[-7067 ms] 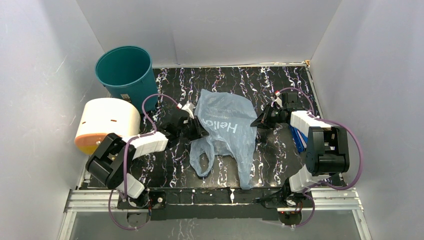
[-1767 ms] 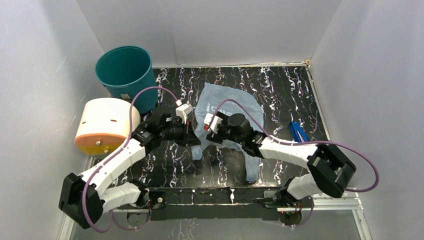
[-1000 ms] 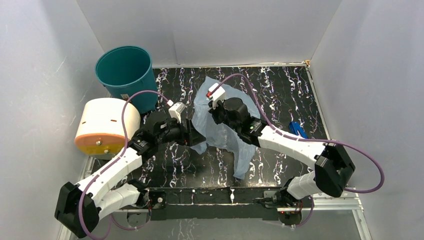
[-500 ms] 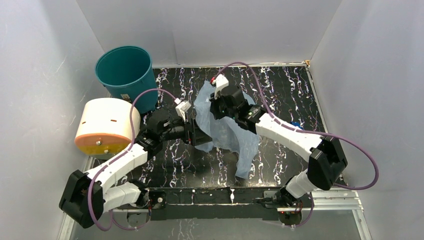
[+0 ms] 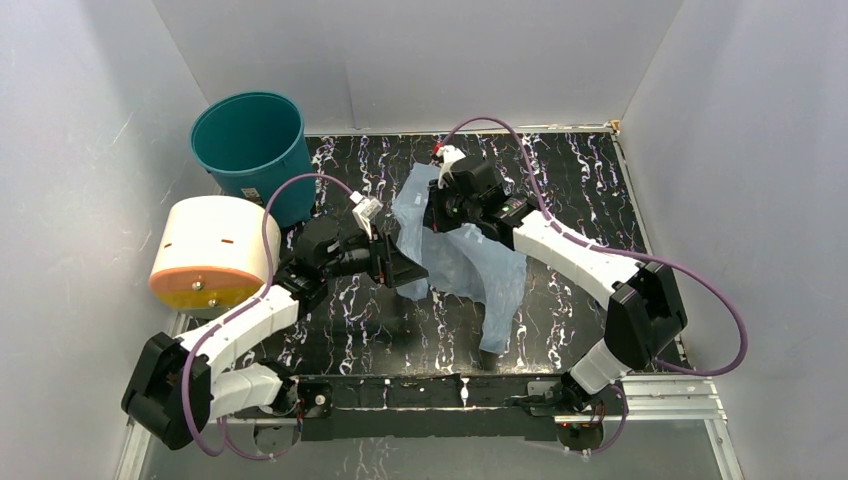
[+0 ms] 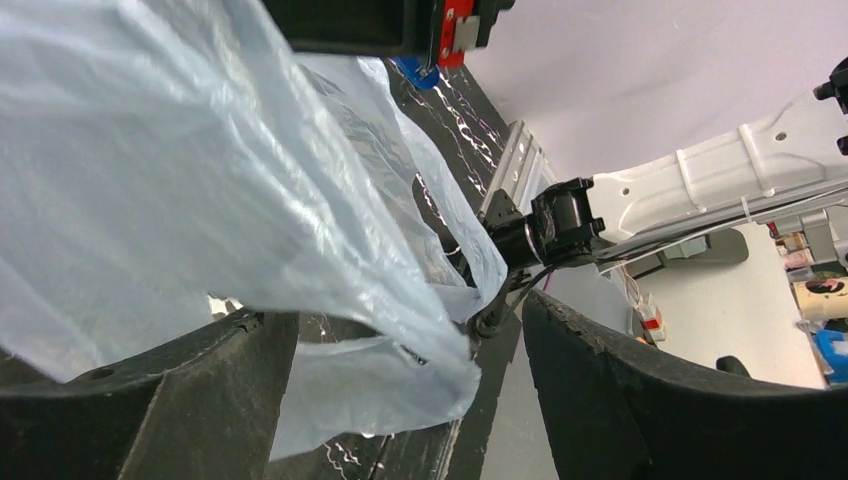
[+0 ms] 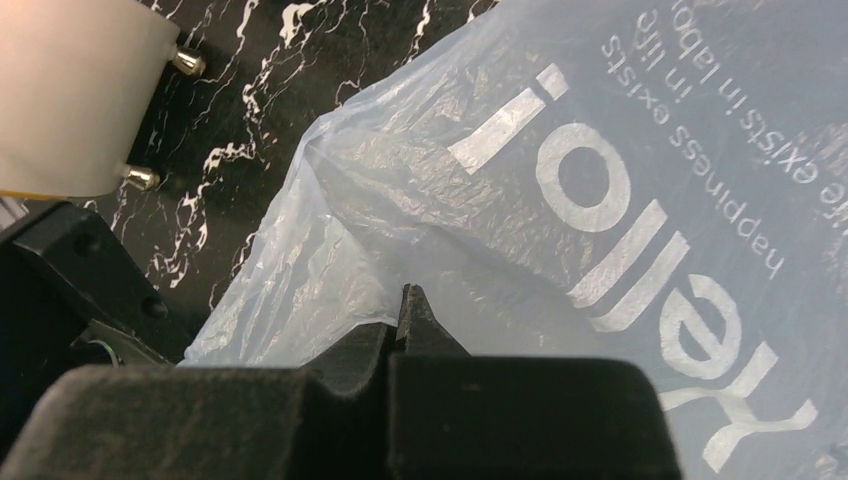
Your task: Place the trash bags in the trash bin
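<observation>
The trash bag [image 5: 470, 265] at the right gripper [image 7: 410, 298] is translucent light blue with white lettering. The trash bin [image 5: 262, 185] is plain teal; the table [image 5: 575, 168] is black, veined white

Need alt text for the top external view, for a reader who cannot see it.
The right gripper, shut on the light-blue plastic bag, holds its top above the black marbled table while the rest drapes toward the near edge. The left gripper is open at the bag's left edge. The teal bin stands at far left, beside a cream cylinder.
</observation>
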{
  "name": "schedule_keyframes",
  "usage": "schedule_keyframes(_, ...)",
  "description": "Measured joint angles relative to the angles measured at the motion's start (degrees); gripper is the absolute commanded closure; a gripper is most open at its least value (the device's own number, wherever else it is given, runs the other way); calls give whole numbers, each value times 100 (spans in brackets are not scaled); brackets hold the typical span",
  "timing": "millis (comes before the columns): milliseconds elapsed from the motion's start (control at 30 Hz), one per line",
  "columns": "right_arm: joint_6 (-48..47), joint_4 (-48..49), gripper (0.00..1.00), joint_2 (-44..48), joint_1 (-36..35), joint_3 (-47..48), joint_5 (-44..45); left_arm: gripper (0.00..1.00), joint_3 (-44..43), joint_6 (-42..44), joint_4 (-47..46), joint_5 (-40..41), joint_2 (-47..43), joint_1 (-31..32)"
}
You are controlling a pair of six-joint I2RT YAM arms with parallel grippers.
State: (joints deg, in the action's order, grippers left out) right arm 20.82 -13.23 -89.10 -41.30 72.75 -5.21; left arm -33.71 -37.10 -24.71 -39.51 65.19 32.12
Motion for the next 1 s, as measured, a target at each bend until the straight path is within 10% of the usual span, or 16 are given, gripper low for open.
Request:
schedule_keyframes(467,223,-345,100,-413,61,658,-282,23,-232,229,-216,-372,616,435)
schedule_keyframes(833,501,-389,100,-442,271,678,-503,66,-232,306,-214,-140,516,442)
schedule_keyframes(1000,610,-400,100,-525,516,765,-614,64,-229,330,-190,-111,516,442)
